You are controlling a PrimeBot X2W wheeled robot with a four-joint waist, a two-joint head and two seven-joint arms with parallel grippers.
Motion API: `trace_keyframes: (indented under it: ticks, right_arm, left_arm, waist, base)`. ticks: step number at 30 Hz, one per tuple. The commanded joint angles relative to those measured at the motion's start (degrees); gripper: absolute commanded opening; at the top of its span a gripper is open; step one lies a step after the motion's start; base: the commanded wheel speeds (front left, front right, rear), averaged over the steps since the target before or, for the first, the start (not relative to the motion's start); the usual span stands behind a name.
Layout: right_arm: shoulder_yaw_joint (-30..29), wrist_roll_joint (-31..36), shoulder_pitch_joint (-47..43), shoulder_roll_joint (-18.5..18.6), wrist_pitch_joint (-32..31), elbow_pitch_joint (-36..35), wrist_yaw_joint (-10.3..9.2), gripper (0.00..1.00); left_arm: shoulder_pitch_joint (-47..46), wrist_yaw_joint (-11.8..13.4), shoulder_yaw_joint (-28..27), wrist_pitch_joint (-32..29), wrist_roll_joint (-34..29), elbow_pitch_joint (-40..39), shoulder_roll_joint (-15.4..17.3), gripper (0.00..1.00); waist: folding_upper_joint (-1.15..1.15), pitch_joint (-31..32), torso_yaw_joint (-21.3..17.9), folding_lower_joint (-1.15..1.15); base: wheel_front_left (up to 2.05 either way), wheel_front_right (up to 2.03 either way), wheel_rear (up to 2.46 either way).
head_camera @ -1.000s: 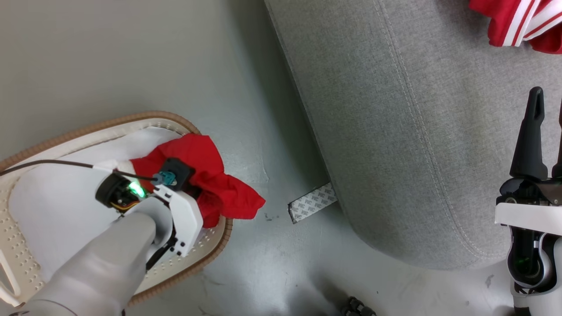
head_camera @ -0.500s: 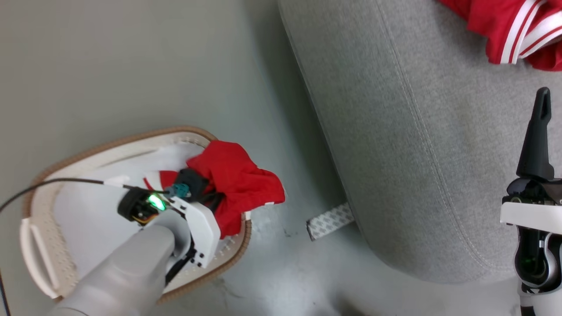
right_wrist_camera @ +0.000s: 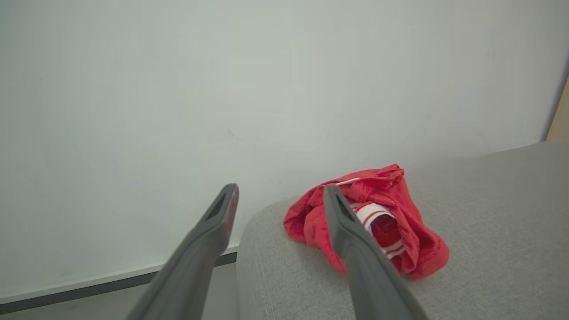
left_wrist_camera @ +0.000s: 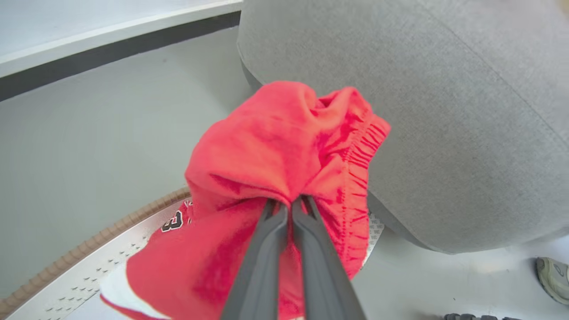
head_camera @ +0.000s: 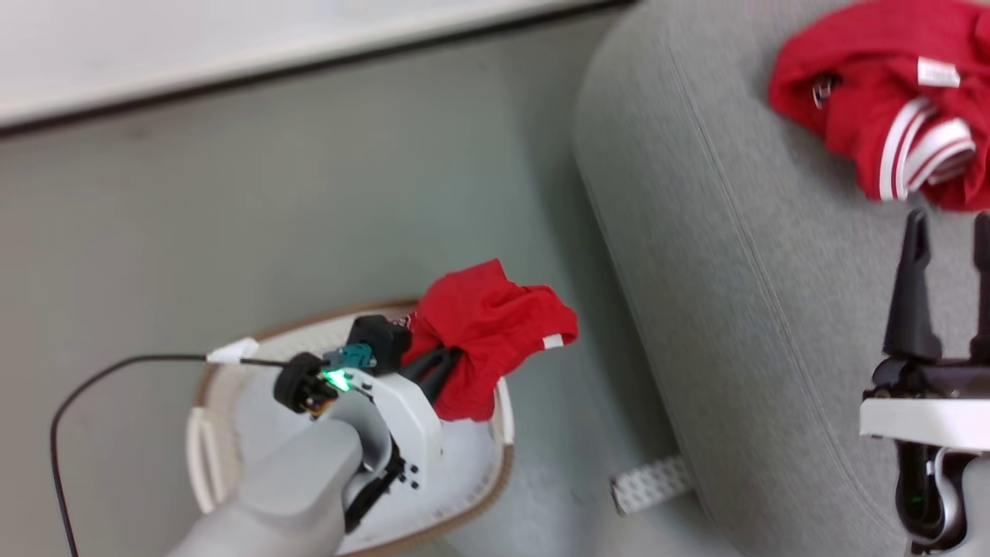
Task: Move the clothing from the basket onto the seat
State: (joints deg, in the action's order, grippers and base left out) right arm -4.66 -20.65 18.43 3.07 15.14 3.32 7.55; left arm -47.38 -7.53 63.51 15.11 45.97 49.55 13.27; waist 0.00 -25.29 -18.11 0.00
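**Left tool clamped on red garment over the basket**

In the head view the pale left forearm rises from the bottom edge at 7 o'clock and slants toward 1 o'clock, with its wrist above the basket (head_camera: 464, 472). The left tool (head_camera: 437, 367) has its two dark fingers pressed together on a bunched red garment (head_camera: 495, 325). The left wrist view shows the fingertips pinching a fold, the cloth ballooning above them and trailing below toward the basket's brown rim (left_wrist_camera: 66, 263). I cannot tell whether the trailing part touches the basket. A gathered elastic edge runs down the cloth's 3 o'clock side, and a printed numeral sits near its 8 o'clock corner. The bundle overhangs the basket's rim on the 1 o'clock side, above grey floor (head_camera: 309, 193), near the seat (head_camera: 735, 309) but apart from it.

The right tool (head_camera: 949, 228) stands at 4 o'clock, fingers apart and empty, pointing to 12 above the seat. Beyond its tips, at 1 o'clock, a second red garment with white-striped trim (head_camera: 874, 116) lies crumpled on the seat. In the right wrist view it shows partly behind the tool's 3 o'clock finger.

A patterned strip (head_camera: 650, 483) lies on the floor at the seat's foot, at 5 o'clock.
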Motion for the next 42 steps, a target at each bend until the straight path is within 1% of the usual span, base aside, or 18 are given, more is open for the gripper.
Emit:
trace_keyframes:
  ticks: [1, 10, 18, 26, 33, 42]
  right_arm:
    - [0.1, 0.4, -0.9, 0.5, 0.0, 0.3, -0.13, 1.0]
    - [4.5, -0.7, -3.9, 2.7, 0.0, 3.7, -0.13, 1.0]
    - [9.4, -3.0, -6.8, 3.5, 0.0, 5.3, -0.13, 1.0]
    - [14.7, -4.0, -8.7, 3.2, 0.0, 6.7, -0.13, 1.0]
    - [18.9, -4.6, -9.5, 2.2, 0.0, 7.9, -0.13, 1.0]
    - [23.6, -3.1, -9.8, 2.4, 0.0, 9.9, -0.13, 1.0]
  left_arm:
    - [1.3, 0.1, -0.8, 0.0, -1.2, -0.7, -0.4, 0.0]
    - [7.3, 0.1, -9.1, 0.0, -6.2, -7.0, -1.9, 0.0]
    - [9.8, 0.1, -14.1, 0.0, -9.3, -11.4, -2.6, 0.0]
    - [8.3, 0.1, -18.4, 0.1, -11.0, -15.7, -2.5, 0.0]
    - [6.6, 0.2, -20.1, 0.1, -11.0, -18.6, -2.1, 0.0]
    - [7.0, 1.8, -20.9, -0.4, -10.1, -22.0, -1.6, 0.0]
  waist:
    - [0.0, 5.4, 4.2, 0.0]
    - [0.0, 16.0, 9.8, 0.0]
    - [0.0, 22.3, 13.4, 0.0]
    - [0.0, 24.7, 15.5, 0.0]
    - [0.0, 26.1, 16.1, 0.0]
    - [0.0, 27.0, 16.3, 0.0]
  base:
    - [0.0, 0.0, 0.0]
    - [0.0, 0.0, 0.0]
    - [0.0, 0.0, 0.0]
    - [0.0, 0.0, 0.0]
    - [0.0, 0.0, 0.0]
    - [0.0, 0.0, 0.0]
